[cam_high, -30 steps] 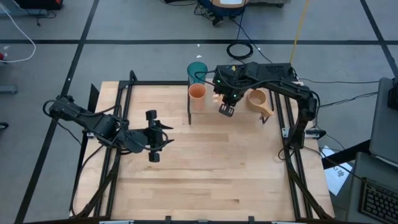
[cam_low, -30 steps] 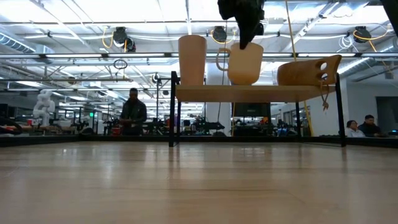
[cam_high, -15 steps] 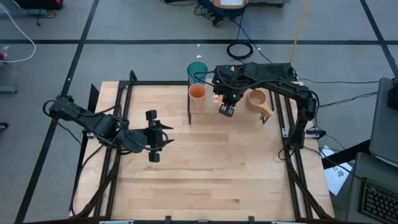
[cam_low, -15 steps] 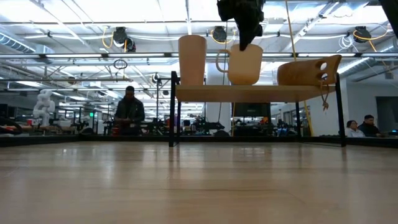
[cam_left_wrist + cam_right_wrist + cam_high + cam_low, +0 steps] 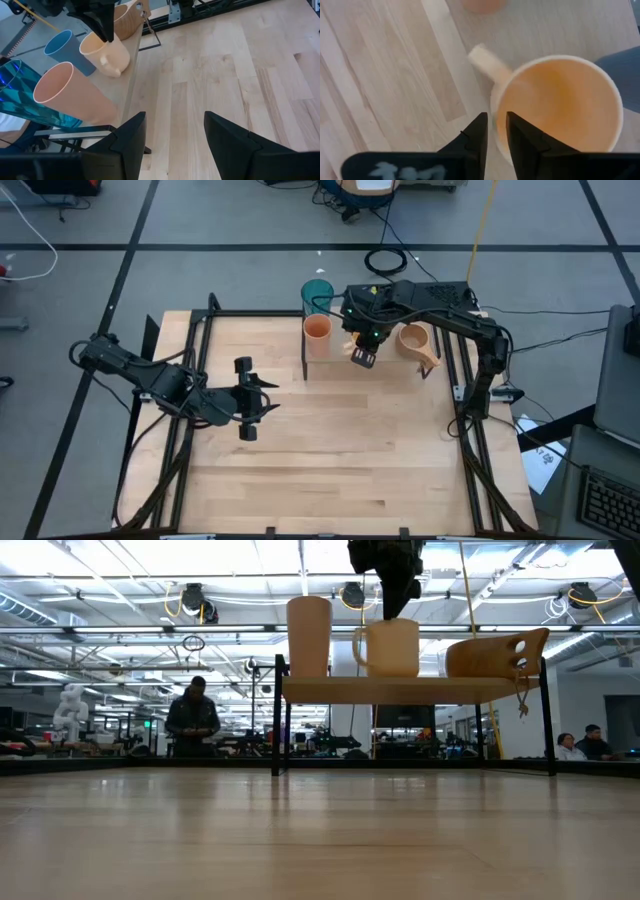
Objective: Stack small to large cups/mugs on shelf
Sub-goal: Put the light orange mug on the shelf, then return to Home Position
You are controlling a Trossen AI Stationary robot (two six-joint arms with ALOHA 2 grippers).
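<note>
Five vessels counting at the shelf [image 5: 410, 689]: one orange cup [image 5: 308, 636], one orange handled mug [image 5: 388, 647], one brown wooden handled mug [image 5: 497, 653], all three standing in a row on it; one blue cup [image 5: 64, 46] showing behind the orange mug; one teal tumbler [image 5: 317, 293] standing at the shelf's far edge behind the orange cup; no sixth showing.

Right claw [image 5: 493, 136] hanging over the orange mug's rim, one finger inside the wall, one outside, slightly parted around it; whether gripping or let go, cannot tell.

Left claw [image 5: 172, 131] resting over the bare tabletop [image 5: 330, 450], well apart from the shelf, jaws standing apart, grasping nothing.

Tabletop of pale wood planks; behind it an open hall with ceiling lights; one person [image 5: 194, 718] standing, two sitting at far right.
</note>
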